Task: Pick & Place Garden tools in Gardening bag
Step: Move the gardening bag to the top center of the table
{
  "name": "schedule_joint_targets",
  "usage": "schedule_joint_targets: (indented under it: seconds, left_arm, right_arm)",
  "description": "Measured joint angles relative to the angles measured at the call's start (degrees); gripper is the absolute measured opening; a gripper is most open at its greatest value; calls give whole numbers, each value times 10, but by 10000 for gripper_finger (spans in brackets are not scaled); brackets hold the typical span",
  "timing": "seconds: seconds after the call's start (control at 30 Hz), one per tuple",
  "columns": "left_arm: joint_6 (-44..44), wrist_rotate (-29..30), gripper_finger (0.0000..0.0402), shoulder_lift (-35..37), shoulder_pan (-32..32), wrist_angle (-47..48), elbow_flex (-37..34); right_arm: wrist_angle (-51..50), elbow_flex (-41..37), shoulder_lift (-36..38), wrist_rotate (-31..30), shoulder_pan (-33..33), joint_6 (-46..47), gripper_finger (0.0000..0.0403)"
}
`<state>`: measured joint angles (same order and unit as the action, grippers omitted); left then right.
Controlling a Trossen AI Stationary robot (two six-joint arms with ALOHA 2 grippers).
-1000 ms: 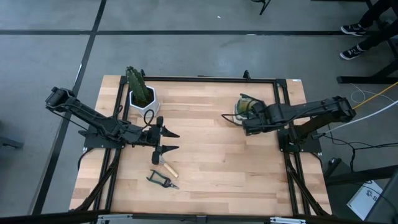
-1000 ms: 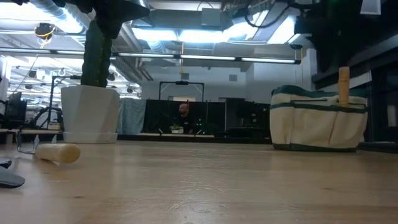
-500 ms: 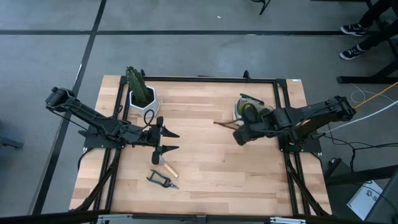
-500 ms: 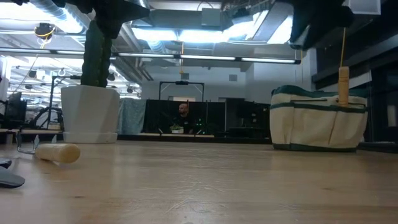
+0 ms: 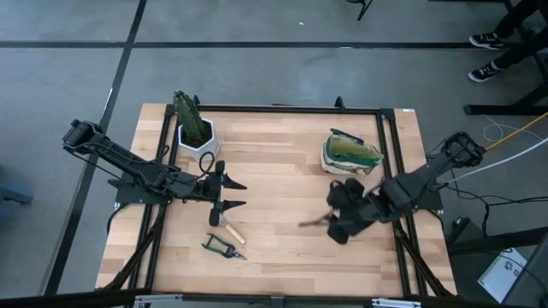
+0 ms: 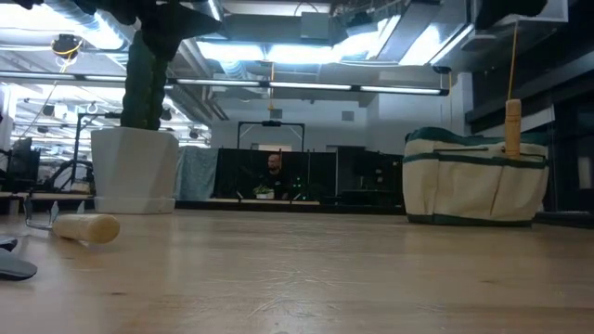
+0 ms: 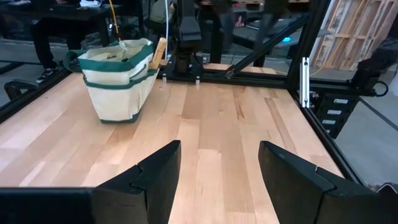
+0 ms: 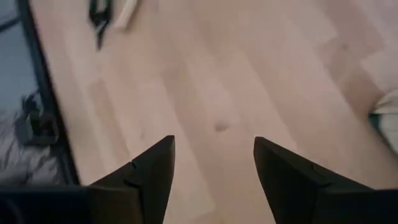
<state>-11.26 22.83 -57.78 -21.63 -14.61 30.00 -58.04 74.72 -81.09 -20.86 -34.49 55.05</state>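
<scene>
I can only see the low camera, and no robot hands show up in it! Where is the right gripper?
Observer: The right gripper is over bare table, apart from the gardening bag. It is open, with nothing between its fingers.
Operator: Is that wooden handle on my left the only tool out there?
Observer: No. Green-handled pruning shears lie on the table close beside the wooden-handled tool.
Operator: And the left gripper?
Observer: The left gripper is open, between the white plant pot and that wooden-handled tool.

arms: two, dark, jointed | left pincer (image 5: 231, 195): black pointed fingers | right pincer (image 5: 336, 221): black, blocky
</scene>
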Motion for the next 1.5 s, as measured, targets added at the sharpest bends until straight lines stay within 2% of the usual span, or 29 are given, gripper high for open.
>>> schedule_joint_targets:
  seconds: [0.3, 0.47, 0.7, 0.87, 0.93, 1.03, 1.1, 1.3, 1.5]
  left_arm:
    - [0, 0, 212, 0, 0, 2, 0]
    - [0, 1, 212, 0, 0, 3, 0]
    - [14, 2, 212, 0, 0, -2, 0]
    - [14, 2, 212, 0, 0, -2, 0]
    - [14, 2, 212, 0, 0, -2, 0]
    - [15, 5, 212, 0, 0, -3, 0]
    - [15, 5, 212, 0, 0, -3, 0]
    - [15, 5, 212, 0, 0, -3, 0]
    - [15, 5, 212, 0, 0, -2, 0]
  right_arm:
    - [54, 0, -6, 1, -64, 3, 219]
    - [85, 0, -6, 19, -69, 11, 219]
    - [134, 0, -6, 7, -64, 4, 219]
    - [166, 0, -11, -47, -64, -144, 219]
    - [188, 0, -14, -46, -64, -186, 219]
    - [256, -26, -16, -41, -64, -270, 219]
    - [325, -62, -17, -17, -61, -330, 219]
    - [574, -202, -17, 78, -32, -439, 219]
    - [799, -341, -17, 145, 6, -555, 219]
